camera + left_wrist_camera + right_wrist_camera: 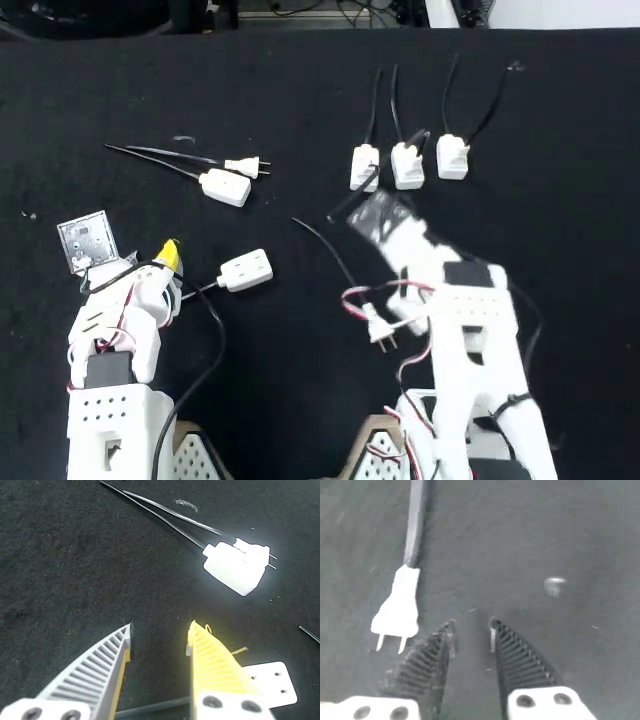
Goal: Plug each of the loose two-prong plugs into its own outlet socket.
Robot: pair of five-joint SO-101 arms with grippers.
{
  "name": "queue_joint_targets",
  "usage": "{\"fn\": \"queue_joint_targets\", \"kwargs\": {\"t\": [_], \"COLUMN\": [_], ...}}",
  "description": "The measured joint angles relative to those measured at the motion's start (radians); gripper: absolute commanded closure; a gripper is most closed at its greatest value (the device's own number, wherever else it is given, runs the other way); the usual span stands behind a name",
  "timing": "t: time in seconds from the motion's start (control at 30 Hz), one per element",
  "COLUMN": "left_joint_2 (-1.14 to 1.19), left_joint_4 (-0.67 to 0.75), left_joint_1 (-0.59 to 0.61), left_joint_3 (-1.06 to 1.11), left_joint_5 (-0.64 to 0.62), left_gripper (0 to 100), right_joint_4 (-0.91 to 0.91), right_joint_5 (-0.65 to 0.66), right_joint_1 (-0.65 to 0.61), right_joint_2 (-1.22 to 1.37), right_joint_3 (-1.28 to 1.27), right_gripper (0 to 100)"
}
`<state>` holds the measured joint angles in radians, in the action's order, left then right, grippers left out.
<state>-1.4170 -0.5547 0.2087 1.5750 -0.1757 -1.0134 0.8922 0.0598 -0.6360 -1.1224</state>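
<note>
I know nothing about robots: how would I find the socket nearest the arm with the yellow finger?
On the black table, find the left gripper, the one with a yellow finger. Beside it, toward the table's middle, lies a white outlet socket whose black cord runs under the gripper. Unlike the farther socket, which has a plug beside it, this one lies alone.

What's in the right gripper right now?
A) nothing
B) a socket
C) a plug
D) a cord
A: the right gripper is open, with only the bare table showing between its fingers. A white plug lies flat beside it, not gripped.
</note>
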Motion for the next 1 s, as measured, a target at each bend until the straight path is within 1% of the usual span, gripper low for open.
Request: {"fn": "queue_joint_targets", "kwargs": {"t": [0.17,0.37,0.6,0.73,0.8,0.83,0.9,1.0], "left_joint_2": [0.000,0.000,0.000,0.000,0.000,0.000,0.000,0.000], "left_joint_4": [0.000,0.000,0.000,0.000,0.000,0.000,0.000,0.000], "left_joint_1": [0.000,0.000,0.000,0.000,0.000,0.000,0.000,0.000], "left_joint_3": [0.000,0.000,0.000,0.000,0.000,0.000,0.000,0.000], "left_joint_5": [0.002,0.003,0.003,0.003,0.003,0.003,0.003,0.003], "left_gripper": [81,81,81,81,81,81,81,81], "right_joint_4": [0.054,0.075,0.072,0.061,0.061,0.058,0.057,0.057], "right_joint_5": [0.026,0.026,-0.114,-0.124,-0.124,-0.121,-0.071,0.057], "right_joint_1": [-0.060,-0.201,-0.371,-0.480,-0.511,-0.529,-0.559,-0.566], "right_joint_2": [-0.009,-0.011,-0.011,-0.011,-0.014,-0.018,-0.018,-0.018], "right_joint_3": [-0.114,-0.166,-0.166,-0.166,-0.166,-0.166,-0.166,-0.166], "right_gripper": [90.8,91.0,91.0,90.7,90.7,90.7,90.8,90.7]}}
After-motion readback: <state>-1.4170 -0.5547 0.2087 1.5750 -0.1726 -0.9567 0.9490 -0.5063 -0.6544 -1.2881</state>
